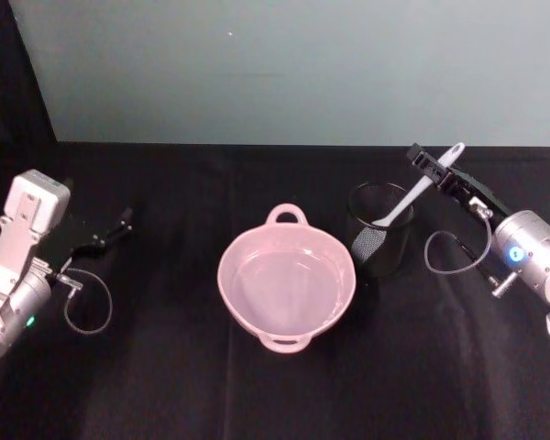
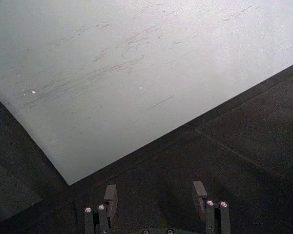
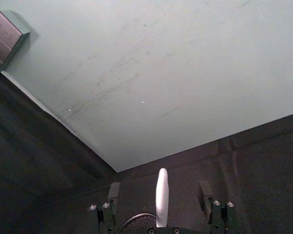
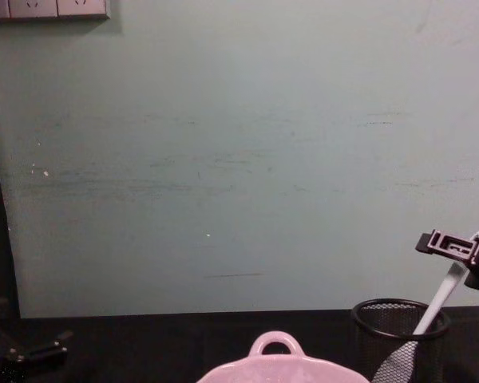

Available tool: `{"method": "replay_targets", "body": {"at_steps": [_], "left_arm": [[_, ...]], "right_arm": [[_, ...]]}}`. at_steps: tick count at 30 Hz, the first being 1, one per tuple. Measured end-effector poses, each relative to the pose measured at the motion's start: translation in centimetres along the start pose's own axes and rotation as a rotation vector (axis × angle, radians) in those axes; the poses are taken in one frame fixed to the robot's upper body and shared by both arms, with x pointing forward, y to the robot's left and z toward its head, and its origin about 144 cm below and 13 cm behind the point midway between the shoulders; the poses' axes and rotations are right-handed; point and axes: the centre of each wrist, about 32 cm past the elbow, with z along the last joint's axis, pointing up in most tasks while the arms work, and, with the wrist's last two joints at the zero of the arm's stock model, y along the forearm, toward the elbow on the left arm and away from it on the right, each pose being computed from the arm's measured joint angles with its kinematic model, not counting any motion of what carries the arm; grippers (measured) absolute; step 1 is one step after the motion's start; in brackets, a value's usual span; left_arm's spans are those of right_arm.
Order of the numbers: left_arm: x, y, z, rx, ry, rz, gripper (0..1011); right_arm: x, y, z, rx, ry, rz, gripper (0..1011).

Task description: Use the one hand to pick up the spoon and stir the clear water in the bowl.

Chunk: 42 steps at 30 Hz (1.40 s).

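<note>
The table (image 1: pixel 257 403), covered in black cloth, carries the pink bowl (image 1: pixel 223 278) at its centre and the mesh cup (image 1: pixel 394 252) just beside it to the right.

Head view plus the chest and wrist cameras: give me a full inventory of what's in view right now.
bowl: 1, pale pink, centre of the table, clear water inside
spoon: 1, pale white, standing in the mesh cup, handle leaning up to the robot's right
mesh cup: 1, black, beside the bowl on the robot's right
table: 1, black cover, under everything
wall: 1, pale grey-green, behind the table
wall panel: 1, grey, high on the wall, left
left end effector: 1, black, parked at the table's left, fingers open
right end effector: 1, black, at the spoon's handle, fingers open either side of it
</note>
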Motion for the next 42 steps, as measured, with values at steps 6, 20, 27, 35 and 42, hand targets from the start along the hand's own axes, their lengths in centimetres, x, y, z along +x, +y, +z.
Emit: {"method": "replay_targets", "body": {"at_steps": [6,20,27,35,42], "left_arm": [[0.0,0.0,0.0,0.0,0.0,0.0,1011],[0.0,0.0,0.0,0.0,0.0,0.0,1011],[0.0,0.0,0.0,0.0,0.0,0.0,1011],[0.0,0.0,0.0,0.0,0.0,0.0,1011],[0.0,0.0,0.0,0.0,0.0,0.0,1011]], "right_arm": [[-0.07,-0.04,0.01,0.003,-0.01,0.001,1002],[-0.04,-0.03,0.03,0.002,-0.006,0.0,772],[-0.02,-0.02,0.03,0.001,-0.005,0.0,565],[-0.02,-0.02,0.04,0.001,-0.004,-0.001,289],[-0.01,-0.03,0.04,0.001,-0.004,-0.001,125]]}}
